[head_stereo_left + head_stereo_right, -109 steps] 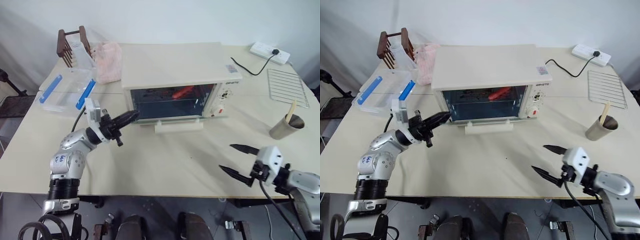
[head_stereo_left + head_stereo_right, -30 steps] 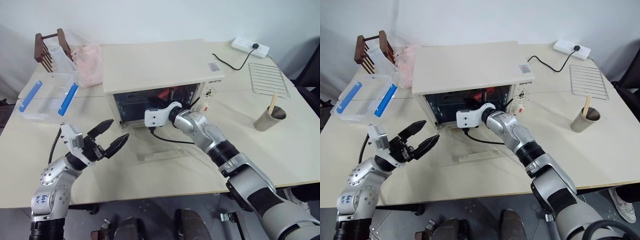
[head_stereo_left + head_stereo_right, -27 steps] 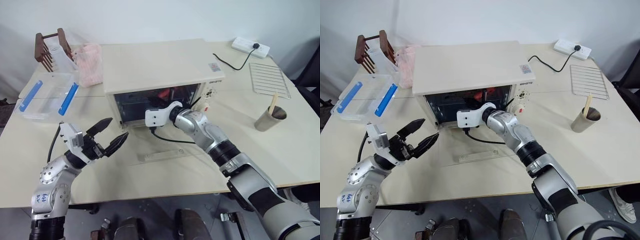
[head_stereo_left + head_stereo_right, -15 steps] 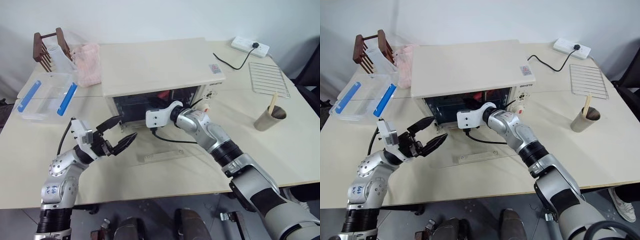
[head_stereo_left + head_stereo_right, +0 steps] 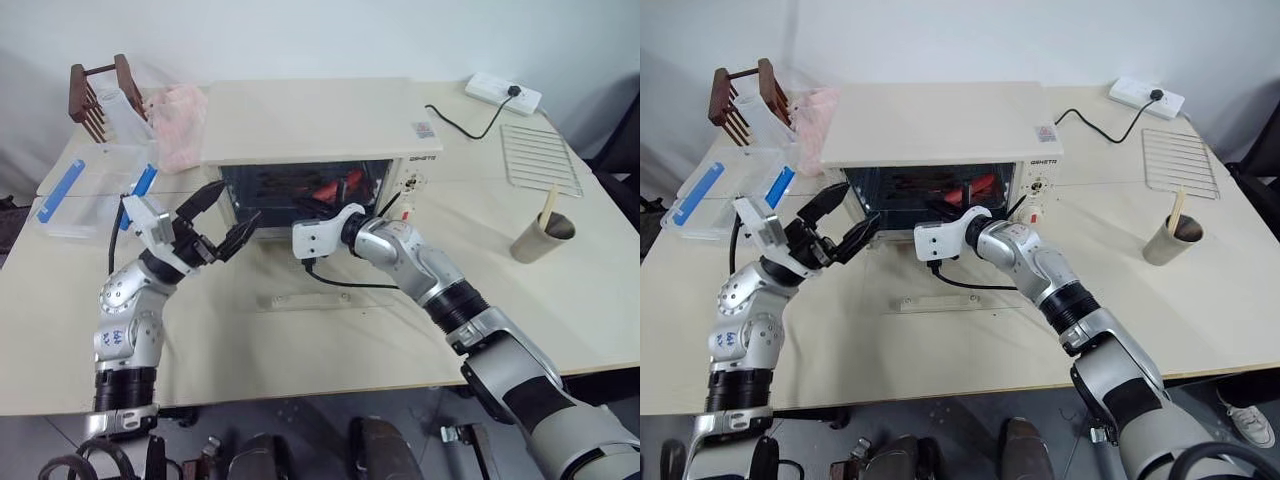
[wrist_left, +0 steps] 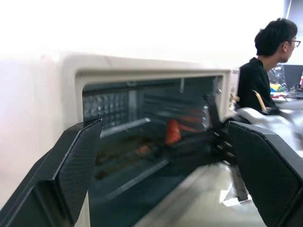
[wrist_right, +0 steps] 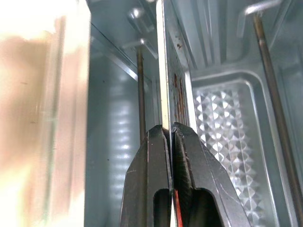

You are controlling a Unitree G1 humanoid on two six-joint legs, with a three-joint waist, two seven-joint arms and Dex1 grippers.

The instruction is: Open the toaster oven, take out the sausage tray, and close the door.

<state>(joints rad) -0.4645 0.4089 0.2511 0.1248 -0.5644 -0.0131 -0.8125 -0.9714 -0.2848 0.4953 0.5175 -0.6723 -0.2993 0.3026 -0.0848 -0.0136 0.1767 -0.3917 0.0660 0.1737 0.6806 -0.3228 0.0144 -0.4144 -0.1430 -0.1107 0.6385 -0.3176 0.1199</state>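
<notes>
Reaching into the open front of the toaster oven (image 5: 330,140), the right gripper (image 7: 169,130) has its two black fingers pressed together on the thin front rim of the sausage tray (image 7: 166,80), which the right wrist view shows edge-on between them. The tray sits inside the oven cavity on its rails, and the red sausage (image 6: 173,131) lies on it toward the right-hand side of the cavity, by the control panel. The door (image 5: 320,290) is folded down flat on the table (image 5: 560,300) in front of the oven, its glass see-through and its long pale handle (image 5: 318,301) at the near edge. The right arm passes above this lowered door to get to the tray.

The left gripper (image 5: 217,223) hangs in the air just beside the oven's left front corner, its fingers spread wide apart and holding nothing. Its wrist view looks between those fingers into the cavity, where the sausage and the right gripper can be seen, with a person in dark clothes in the background beyond the oven.

On the table to the left of the oven are a clear plastic box with blue clips (image 5: 90,185), a pink cloth (image 5: 180,125) and a brown wooden rack (image 5: 95,95). To the right are a wire grid rack (image 5: 540,155), a white power strip (image 5: 503,93) with a black cord running to the oven, and a paper cup (image 5: 540,240) with a wooden stick in it.
</notes>
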